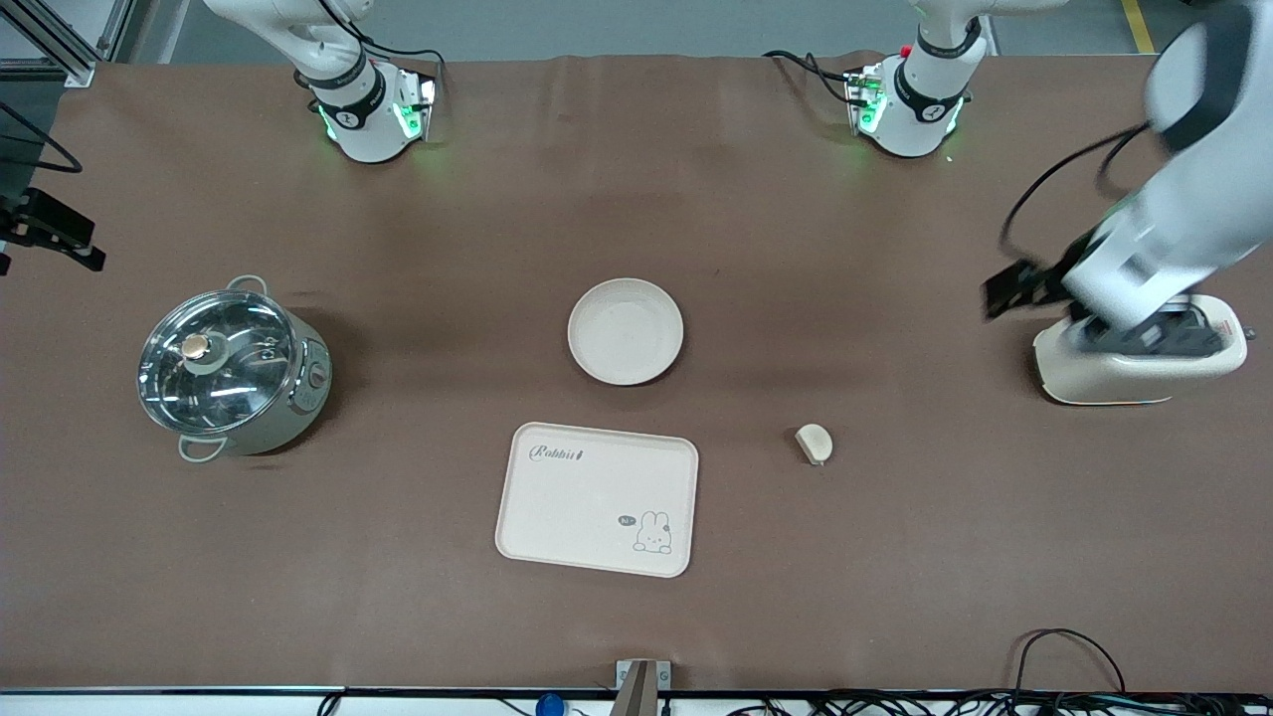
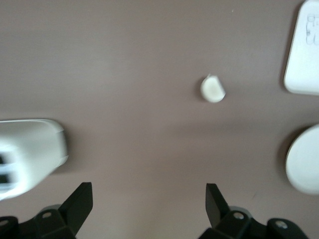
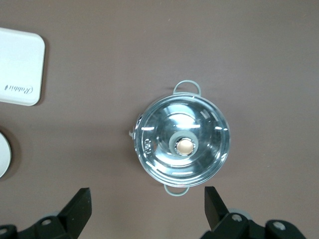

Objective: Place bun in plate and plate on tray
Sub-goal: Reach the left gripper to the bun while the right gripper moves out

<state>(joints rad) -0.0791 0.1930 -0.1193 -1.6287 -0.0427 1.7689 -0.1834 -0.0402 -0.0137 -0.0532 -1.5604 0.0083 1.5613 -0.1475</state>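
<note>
The small pale cream half-round bun (image 1: pixel 814 443) is seen lying on the brown desk (image 1: pixel 895 557), apart from the round shallow cream-white plate (image 1: pixel 626 331) and toward the left arm's end. The cream rectangular tray with "Rabbit" script (image 1: pixel 597 499) is placed nearer the front camera than the plate, which lies bare. The left gripper (image 2: pixel 149 204) is held wide apart over a white toaster (image 1: pixel 1139 363). The right gripper (image 3: pixel 148 205) is spread wide above a lidded steel pot (image 1: pixel 231 368), visible in the front view.
</note>
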